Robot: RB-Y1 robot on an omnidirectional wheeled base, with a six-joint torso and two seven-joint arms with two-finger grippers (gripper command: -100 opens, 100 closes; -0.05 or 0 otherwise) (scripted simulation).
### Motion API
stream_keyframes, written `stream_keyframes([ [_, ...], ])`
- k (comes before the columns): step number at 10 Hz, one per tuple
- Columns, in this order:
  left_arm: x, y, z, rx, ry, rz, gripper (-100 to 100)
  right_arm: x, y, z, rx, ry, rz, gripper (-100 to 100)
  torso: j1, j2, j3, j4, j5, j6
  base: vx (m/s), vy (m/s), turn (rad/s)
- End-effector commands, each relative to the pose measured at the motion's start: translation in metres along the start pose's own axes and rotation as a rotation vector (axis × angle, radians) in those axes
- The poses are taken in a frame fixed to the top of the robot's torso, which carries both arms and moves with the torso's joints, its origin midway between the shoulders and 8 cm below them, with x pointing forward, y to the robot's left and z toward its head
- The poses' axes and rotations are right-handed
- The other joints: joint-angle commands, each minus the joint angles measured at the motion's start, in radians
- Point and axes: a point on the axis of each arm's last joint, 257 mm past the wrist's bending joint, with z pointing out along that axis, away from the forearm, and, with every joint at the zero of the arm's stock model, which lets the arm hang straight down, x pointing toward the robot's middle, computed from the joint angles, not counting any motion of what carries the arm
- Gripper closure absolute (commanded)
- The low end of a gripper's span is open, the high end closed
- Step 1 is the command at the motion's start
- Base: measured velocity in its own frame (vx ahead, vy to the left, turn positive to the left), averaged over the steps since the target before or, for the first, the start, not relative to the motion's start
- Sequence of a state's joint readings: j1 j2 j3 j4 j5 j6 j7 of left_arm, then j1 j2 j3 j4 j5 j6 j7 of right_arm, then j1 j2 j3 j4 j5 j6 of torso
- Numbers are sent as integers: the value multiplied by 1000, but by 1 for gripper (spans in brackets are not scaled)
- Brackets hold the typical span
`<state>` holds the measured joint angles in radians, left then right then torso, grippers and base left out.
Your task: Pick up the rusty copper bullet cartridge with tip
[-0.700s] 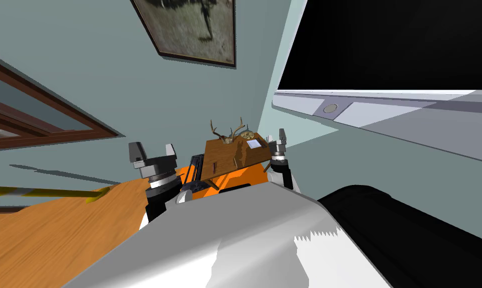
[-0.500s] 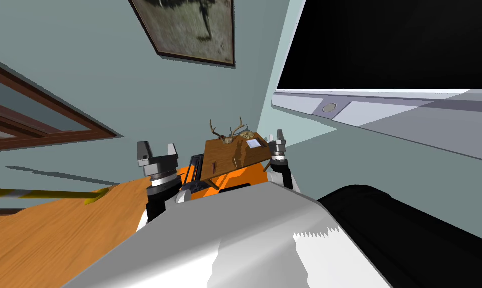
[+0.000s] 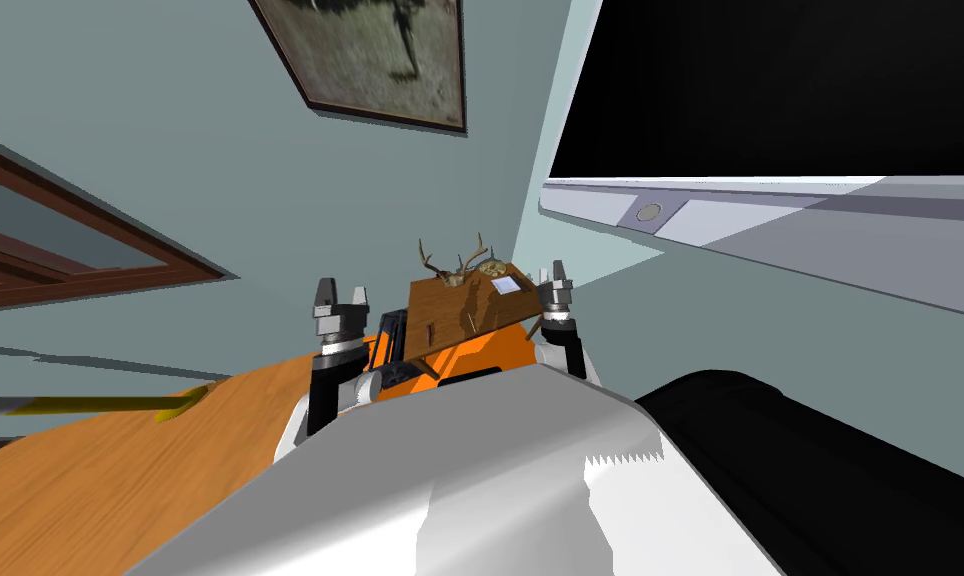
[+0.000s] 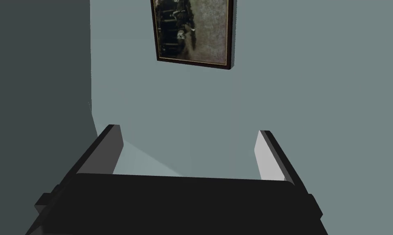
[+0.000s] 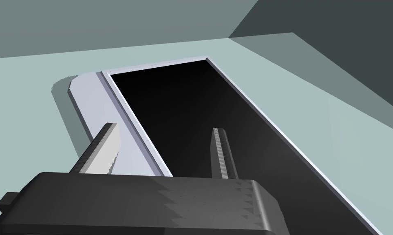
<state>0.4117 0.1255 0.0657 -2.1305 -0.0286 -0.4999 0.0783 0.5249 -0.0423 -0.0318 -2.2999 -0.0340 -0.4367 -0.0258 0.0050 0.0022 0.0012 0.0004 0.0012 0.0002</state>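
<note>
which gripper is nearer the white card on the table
The right gripper, just beside the table edge where the white card lies; the left gripper is off the opposite edge.

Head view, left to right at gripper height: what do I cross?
yellow bar → left gripper → brown tabletop → right gripper → pale grey sill under the black area
</note>
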Motion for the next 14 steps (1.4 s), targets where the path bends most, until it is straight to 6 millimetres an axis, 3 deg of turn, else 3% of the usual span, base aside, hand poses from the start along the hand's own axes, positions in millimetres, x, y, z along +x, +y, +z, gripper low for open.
stream_keyframes([
  [1,4,22,6,-48,15,25,-100,0,0,0,0,0,0,0,0,0,0,0,0,0,-42,59,-110],
  [11,17,144,33,-301,54,141,-100,0,0,0,0,0,0,0,-3,-2,-1,0,-1,0,-36,47,-94],
  [14,19,177,28,-379,66,162,-100,0,0,0,0,0,0,0,-3,-1,0,0,-1,0,-31,26,-66],
])
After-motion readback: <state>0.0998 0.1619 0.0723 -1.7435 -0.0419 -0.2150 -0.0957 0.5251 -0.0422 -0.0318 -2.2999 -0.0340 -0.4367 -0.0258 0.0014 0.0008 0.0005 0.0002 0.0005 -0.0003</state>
